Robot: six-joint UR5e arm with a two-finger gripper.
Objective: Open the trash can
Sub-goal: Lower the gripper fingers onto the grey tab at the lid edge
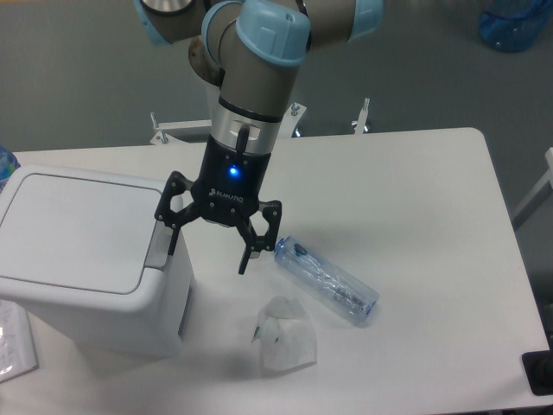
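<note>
**Gripper at the bin's button edge, lid down**

Nearest the camera, a crumpled white paper (282, 339) lies on the table (432, 216), in front of and to the right of the trash can (86, 259). At the can's near left corner a flat packet (13, 341) shows partly at the picture's edge. The trash can stands at the left end of the table, its flat lid shut and its grey button tab (159, 244) on the right edge of the lid.

A clear plastic bottle (327, 281) lies on its side to the right of the can, well apart from it, just behind the paper.

The gripper (207, 245) hangs between can and bottle — fingers spread wide, holding nothing. Its left finger (169, 226) is at the button tab; contact cannot be told. The other finger (247, 256) is in the air, high above the table.
</note>
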